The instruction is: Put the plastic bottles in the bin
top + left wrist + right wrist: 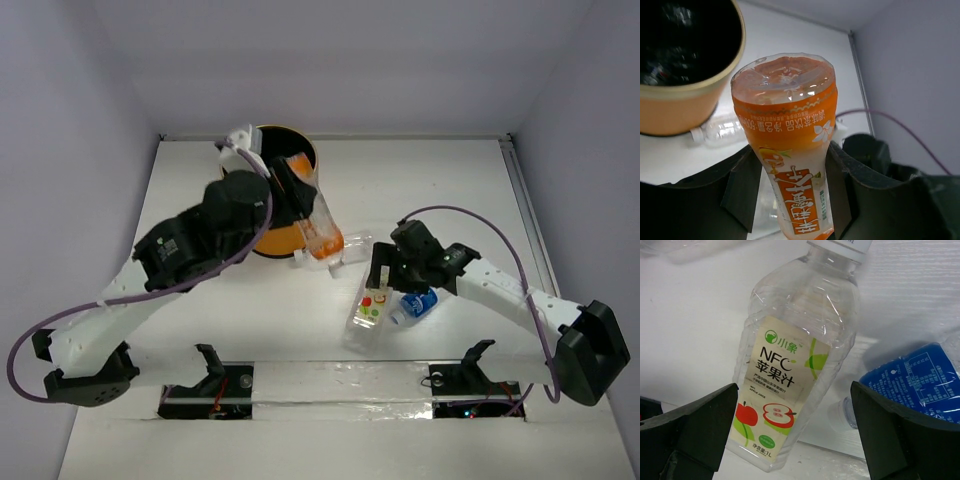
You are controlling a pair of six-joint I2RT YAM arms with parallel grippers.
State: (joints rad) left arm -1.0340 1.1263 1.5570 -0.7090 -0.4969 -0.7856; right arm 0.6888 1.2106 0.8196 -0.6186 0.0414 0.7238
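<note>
**Bin far left of centre, loose bottles to its near right**

The bin stands on the table, far and left of centre. Just right of its rim, off the table, the held bottle sits between the left gripper's fingers. A label-less bottle lies by the bin's near-right foot. Nearer and further right lies the fruit-label bottle, with the short bottle just to its right. The right gripper hangs over the fruit-label bottle, one finger on each side, apart from it.
</note>
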